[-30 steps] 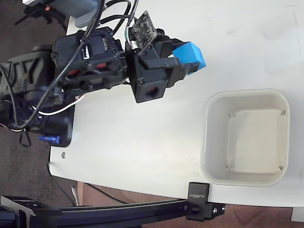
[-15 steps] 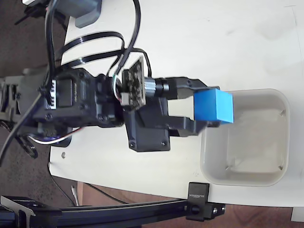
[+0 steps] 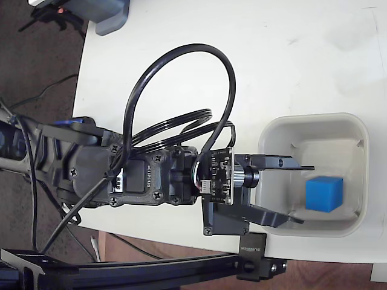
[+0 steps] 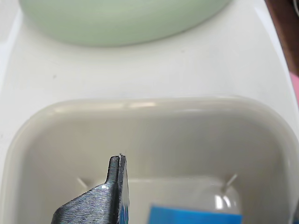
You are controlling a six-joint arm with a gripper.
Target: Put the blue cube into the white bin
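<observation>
The blue cube (image 3: 324, 194) lies on the floor of the white bin (image 3: 314, 124), toward its lower right in the fixed view, touching neither finger. My gripper (image 3: 308, 194) hangs over the bin's left half and is open, its two black fingers spread apart just left of the cube. In the wrist view one dark finger (image 4: 114, 191) points into the bin (image 4: 140, 106), and the cube's top edge (image 4: 194, 216) shows at the bottom of the picture.
A looped black cable (image 3: 181, 90) arches above the arm. A black rail with a clamp (image 3: 254, 257) runs along the table's lower edge, close under the bin. A grey device (image 3: 109, 15) sits at the top left. Beyond the bin, the wrist view shows a pale green rounded object (image 4: 121, 18).
The arm swung down and to the right, carrying the cube over the bin. The fingers then opened, and the cube now lies loose inside the bin.
</observation>
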